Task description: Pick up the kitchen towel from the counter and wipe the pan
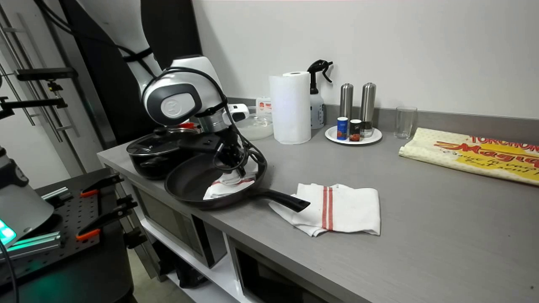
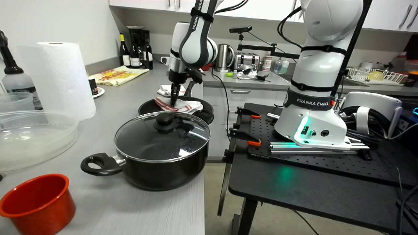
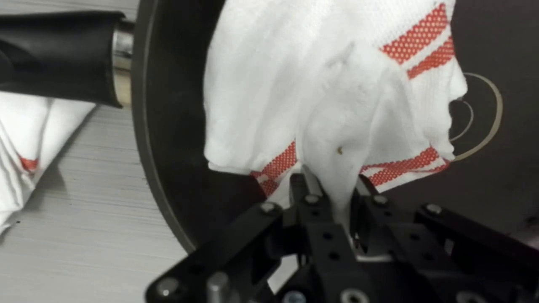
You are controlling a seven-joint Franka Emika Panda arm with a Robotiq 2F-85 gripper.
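Kitchen towel [image 3: 252, 105]: white with red stripes, lying rumpled inside the pan [image 1: 189, 179], toward the handle [image 3: 63, 54] in the wrist view.
Fingers [image 3: 298, 189]: grasping a gathered fold of this cloth, the rest spread over the pan's floor.
Step in hand: wiping, most likely; how much is done cannot be told.
Pressure: should be light and even, with cloth between fingers and pan, so nothing hard scrapes.
Strokes: short and overlapping, best worked from the handle side toward the pale ring [image 3: 500, 105] on the bare floor.
Tabletop [image 1: 421, 219]: the pan's rim seems to reach past its front edge, so pushing that way looks risky.
Lidded pot [image 2: 163, 171]: just beside the pan; wide sweeps could knock it.
Handle: unheld, so hard drags may swing it.
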